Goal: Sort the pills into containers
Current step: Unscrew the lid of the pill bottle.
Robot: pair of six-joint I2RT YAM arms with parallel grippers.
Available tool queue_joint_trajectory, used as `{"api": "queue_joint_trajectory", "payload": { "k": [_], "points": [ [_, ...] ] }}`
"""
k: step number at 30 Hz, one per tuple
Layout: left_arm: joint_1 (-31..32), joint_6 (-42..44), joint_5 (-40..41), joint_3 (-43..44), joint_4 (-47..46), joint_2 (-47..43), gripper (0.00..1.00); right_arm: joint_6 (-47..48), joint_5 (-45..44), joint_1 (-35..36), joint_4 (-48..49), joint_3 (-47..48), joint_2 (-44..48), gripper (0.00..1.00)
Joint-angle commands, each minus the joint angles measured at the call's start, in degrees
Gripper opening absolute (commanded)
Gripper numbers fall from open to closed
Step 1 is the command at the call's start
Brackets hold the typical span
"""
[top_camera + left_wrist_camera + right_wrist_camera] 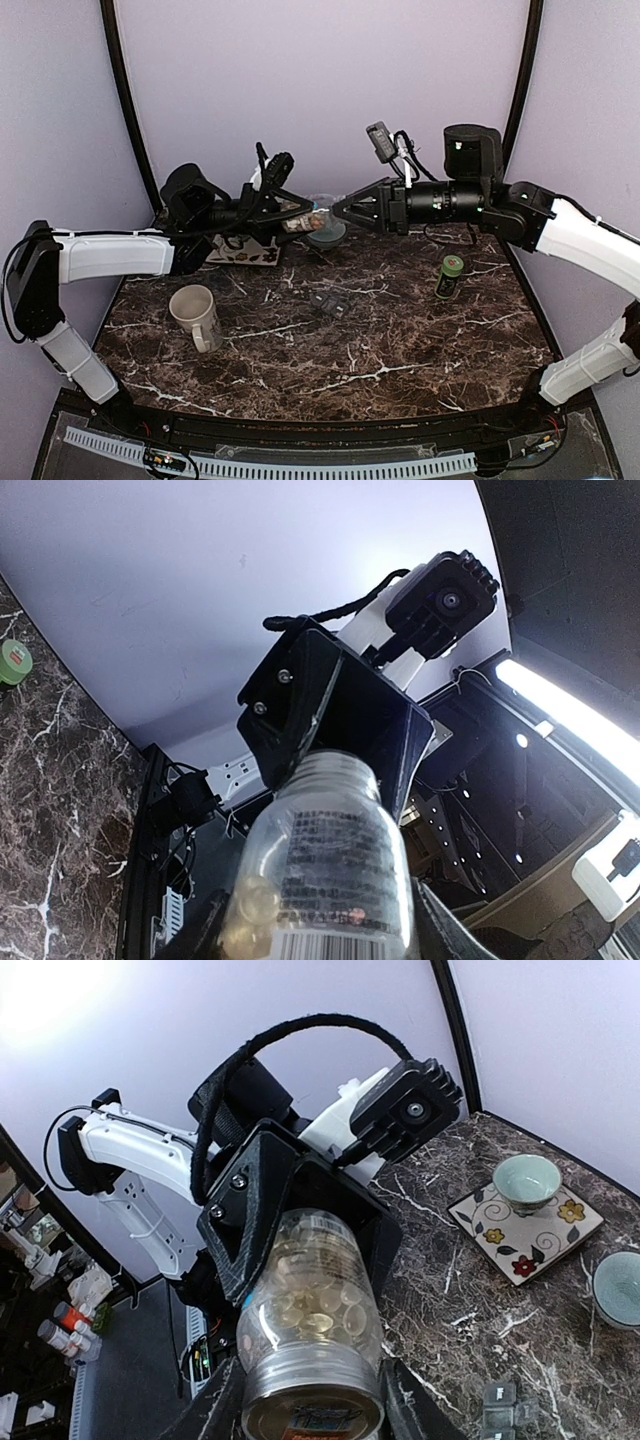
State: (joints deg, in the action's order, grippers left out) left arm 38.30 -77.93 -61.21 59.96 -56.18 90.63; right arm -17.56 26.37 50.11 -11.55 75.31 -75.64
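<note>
Top external: pill bottle (300,222) lies level, neck rightward.

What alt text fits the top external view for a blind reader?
Two robot arms meet above a dark marble table: the left gripper holds a clear pill bottle, with the right gripper at its other end. Below stand a white mug, a green-capped bottle and a grey pill organizer.

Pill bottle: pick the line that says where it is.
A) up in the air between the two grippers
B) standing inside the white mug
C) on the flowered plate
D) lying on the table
A: the pill bottle hangs clear of the table, clamped in the left gripper, with its other end between the fingers of the right gripper.
</note>
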Motion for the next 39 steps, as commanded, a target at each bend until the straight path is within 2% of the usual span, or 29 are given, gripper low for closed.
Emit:
{"api": "queue_joint_trajectory", "payload": {
  "k": [1, 8, 12, 17, 24, 30, 39],
  "points": [
    [0.5, -1.8, -0.4, 3.1, -7.5, -0.6, 0.0, -2.5, 4.0, 0.1, 0.8, -1.3, -0.7, 0.46],
    [0.8, 0.2, -0.4, 3.2, -5.9, -0.8, 0.0, -7.7, 6.9, 0.2, 5.3, -1.7, -0.5, 0.66],
    [0.8, 3.3, -0.5, 3.1, -2.4, -1.5, 0.0, -10.6, 6.8, 0.0, 7.4, -2.2, 0.5, 0.72],
    [0.8, 10.3, 0.8, 3.6, 5.4, -3.2, 0.0, -13.1, 6.2, 0.0, 6.7, -2.7, 2.1, 0.75],
    [0.8, 15.2, 1.9, 4.2, 7.6, -4.2, 0.0, -17.8, 2.0, -0.1, 1.2, -3.6, 3.4, 0.78],
    [0.7, 22.9, 2.4, 4.9, 12.2, -5.9, 0.0, -28.1, 1.8, -1.0, 0.5, -3.7, 3.5, 0.79],
    [1.3, 29.1, 2.8, 4.7, 16.2, -7.7, 0.0, -40.0, 3.2, -3.4, 1.4, -3.8, 3.7, 0.81]
  ]
}}
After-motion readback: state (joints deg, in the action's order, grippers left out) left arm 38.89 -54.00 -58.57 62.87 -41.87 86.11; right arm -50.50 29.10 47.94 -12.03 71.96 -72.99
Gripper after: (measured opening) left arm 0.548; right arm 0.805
